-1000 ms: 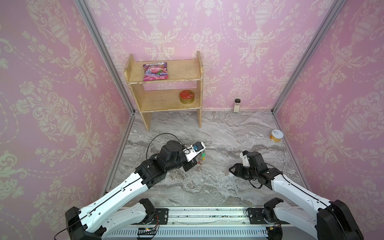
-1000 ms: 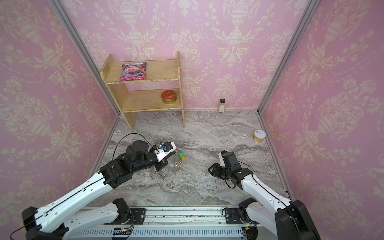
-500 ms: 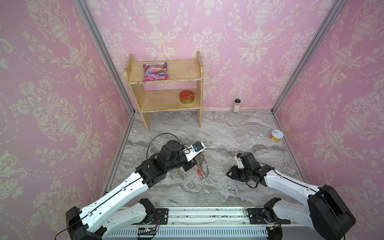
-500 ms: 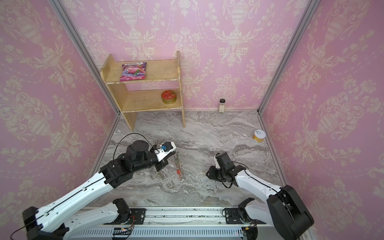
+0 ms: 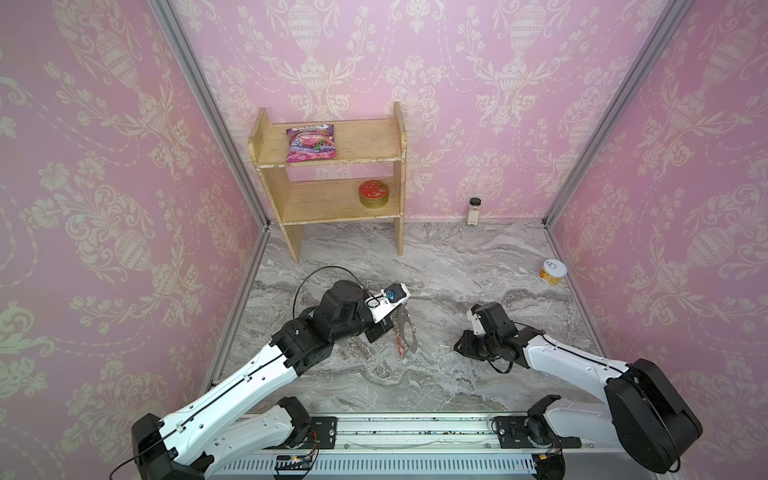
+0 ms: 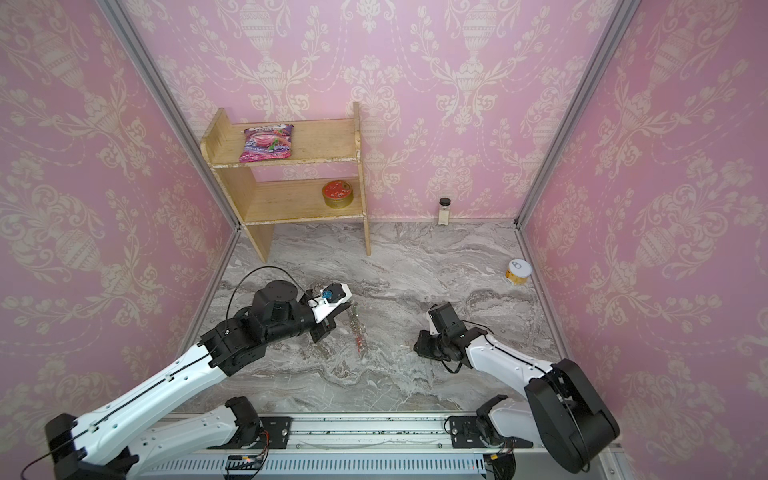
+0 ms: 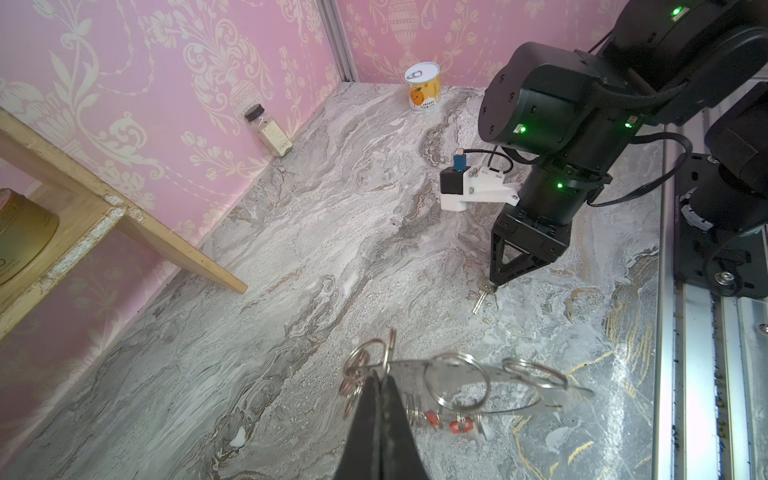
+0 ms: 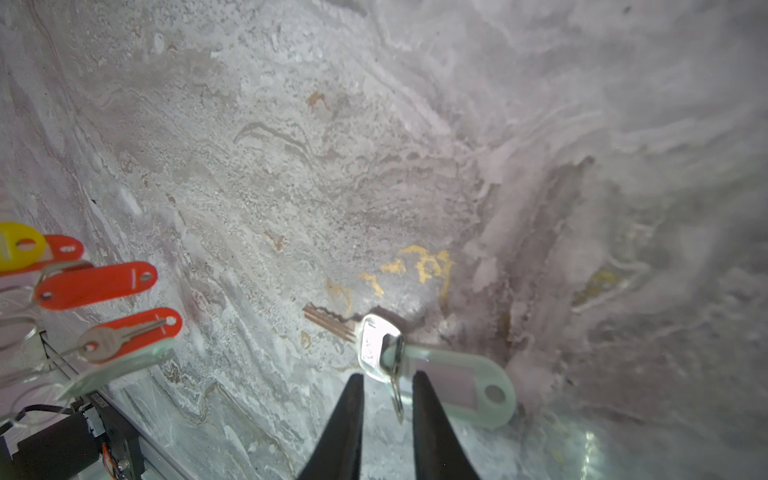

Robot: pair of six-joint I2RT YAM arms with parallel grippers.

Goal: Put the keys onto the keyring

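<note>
The keyring (image 5: 405, 334) hung in the left pincer (image 7: 380, 374) over the counter (image 5: 436, 270). The keys (image 8: 376, 351) lay to its right, at the right pincer (image 8: 386, 376), and the shelf (image 5: 332, 208) stood behind.

Right hand (image 8: 387, 376) closer around the keys (image 8: 374, 349), jaws narrower; keyring (image 5: 405, 332) now turned.

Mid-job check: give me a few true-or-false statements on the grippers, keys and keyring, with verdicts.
1. The left gripper is shut on the keyring. True.
2. The keys lie on the shelf. False: they lie on the table, at the right gripper.
3. The keys' tag is red. False: it is pale mint green.
4. The right gripper's jaws stand apart, with part of the keys between them. True.
</note>
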